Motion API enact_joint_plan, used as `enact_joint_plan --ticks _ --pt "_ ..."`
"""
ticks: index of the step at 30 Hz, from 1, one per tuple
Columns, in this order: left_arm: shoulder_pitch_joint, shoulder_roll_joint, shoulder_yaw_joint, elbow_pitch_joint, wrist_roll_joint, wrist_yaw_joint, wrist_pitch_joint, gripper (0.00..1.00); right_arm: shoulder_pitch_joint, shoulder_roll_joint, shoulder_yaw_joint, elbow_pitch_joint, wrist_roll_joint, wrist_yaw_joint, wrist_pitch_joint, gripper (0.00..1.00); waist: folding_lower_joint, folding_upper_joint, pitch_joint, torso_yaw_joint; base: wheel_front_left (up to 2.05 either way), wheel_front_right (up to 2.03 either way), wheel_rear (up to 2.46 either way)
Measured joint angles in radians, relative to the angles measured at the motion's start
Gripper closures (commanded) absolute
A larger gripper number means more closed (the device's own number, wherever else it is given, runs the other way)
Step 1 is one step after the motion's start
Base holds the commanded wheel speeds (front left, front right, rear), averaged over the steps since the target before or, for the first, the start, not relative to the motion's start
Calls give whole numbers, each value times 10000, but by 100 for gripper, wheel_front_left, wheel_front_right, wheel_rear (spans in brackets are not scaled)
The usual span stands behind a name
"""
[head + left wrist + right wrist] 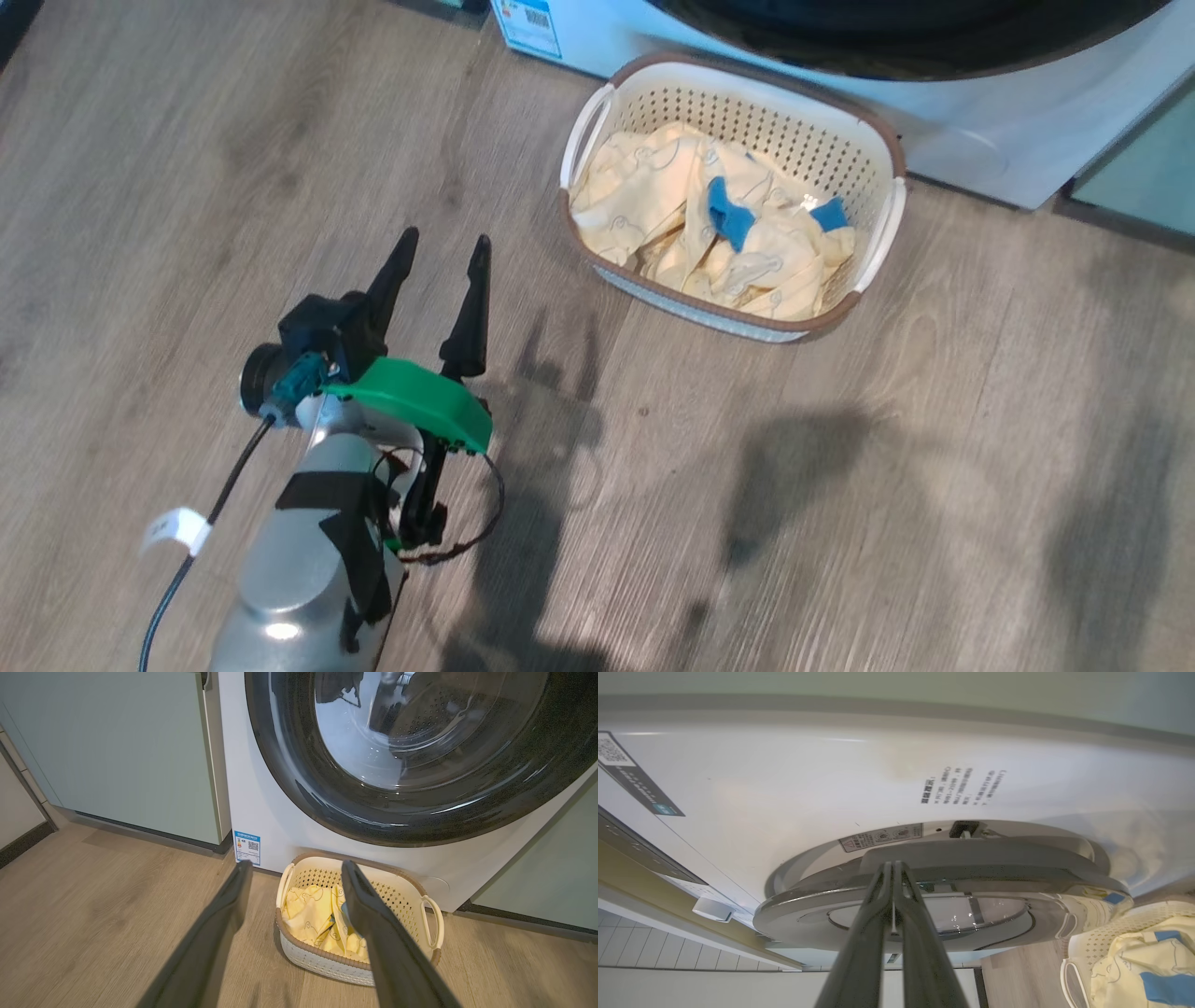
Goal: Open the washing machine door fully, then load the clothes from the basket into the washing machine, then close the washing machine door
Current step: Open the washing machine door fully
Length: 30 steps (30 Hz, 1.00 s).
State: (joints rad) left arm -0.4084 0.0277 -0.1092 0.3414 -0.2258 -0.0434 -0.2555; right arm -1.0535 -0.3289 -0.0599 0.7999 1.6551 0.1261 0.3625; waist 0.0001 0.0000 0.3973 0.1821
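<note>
Round glossy black-rimmed washing machine door [994, 856]: stood ajar, edge-on | right gripper [893, 865]: fingers together, tips at its rim, nearer arm | left gripper [446, 239]: spread, empty.

So the tally was: one washing machine [261, 812] with one round door [280, 765], one basket [878, 131] with two white handles [586, 126], and one heap of yellow clothes [644, 187]. Couldn't count separate pieces, but two blue patches [728, 213] showed. Also one blue sticker [247, 847], two teal cabinets [117, 756], plus a left end effector [446, 238] and a right end effector [893, 865], two fingers each.
</note>
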Motion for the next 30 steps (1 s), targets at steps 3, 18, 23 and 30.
enact_joint_plan --ticks 3,18,23,30 --pt "-103 -4 -42 -12 -46 25 0 0 -476 -92 79 178 -127 0 138 100 0 0 185 66 0 0 0" --pt "-479 -17 -261 -81 -244 54 -2 0 -2271 -447 648 1106 -821 0 535 100 0 0 929 449 0 0 0" --pt "-478 -19 -374 -105 -311 153 -2 0 -2541 -493 978 1335 -1137 0 600 100 0 0 1080 563 0 0 0" --pt "-485 -21 -483 -128 -336 215 -2 0 -2987 -531 1298 1559 -1409 0 738 100 -1 0 1234 661 0 0 0"
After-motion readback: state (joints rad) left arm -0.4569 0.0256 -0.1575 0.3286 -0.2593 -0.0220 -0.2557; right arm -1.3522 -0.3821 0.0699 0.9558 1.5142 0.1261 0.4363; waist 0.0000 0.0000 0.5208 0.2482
